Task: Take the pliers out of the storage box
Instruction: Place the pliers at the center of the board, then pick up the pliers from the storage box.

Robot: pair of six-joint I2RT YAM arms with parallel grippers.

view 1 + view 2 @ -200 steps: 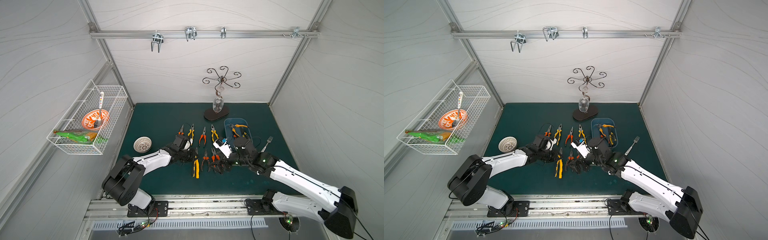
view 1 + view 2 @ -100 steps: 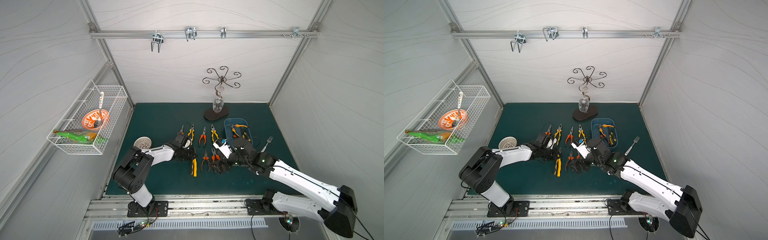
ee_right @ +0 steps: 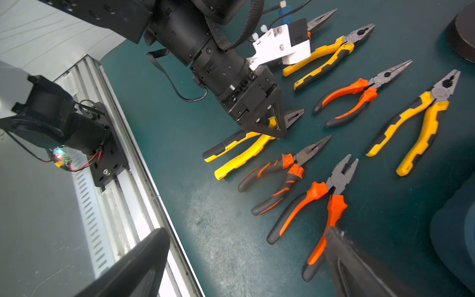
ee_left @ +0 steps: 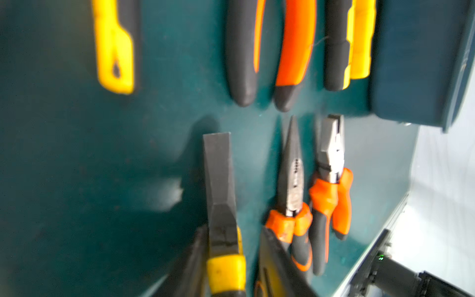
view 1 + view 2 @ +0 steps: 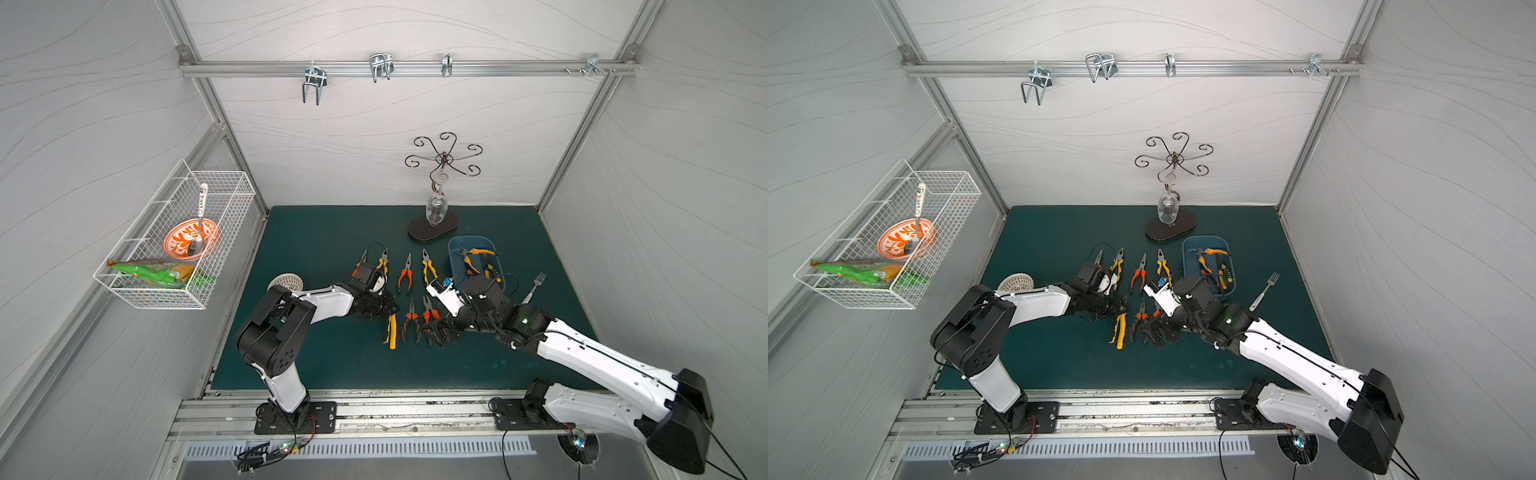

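Observation:
The blue storage box [image 5: 456, 266] [image 5: 1187, 266] stands at the back right of the green mat with a few pliers [image 5: 478, 257] inside. Several more pliers lie in two rows on the mat to its left. My left gripper [image 5: 388, 309] [image 4: 234, 231] is closed near the joint of yellow-handled pliers [image 4: 221, 180] [image 3: 244, 154], holding them up on edge, with mat showing beside one finger. My right gripper [image 5: 434, 332] [image 3: 244, 257] is wide open low over the front row. One of its fingers [image 3: 359, 270] is over an orange pliers handle [image 3: 318, 246].
A silver fork [image 5: 534, 284] lies right of the box. A dark stand with a hanging glass [image 5: 434, 226] is behind it. A small white woven bowl [image 5: 286, 282] sits by the left arm. A white wire basket [image 5: 174, 249] hangs on the left wall.
My left gripper still holds the yellow pliers, which have moved with it. The left arm's elbow has risen and folded back. The right arm has stayed put.

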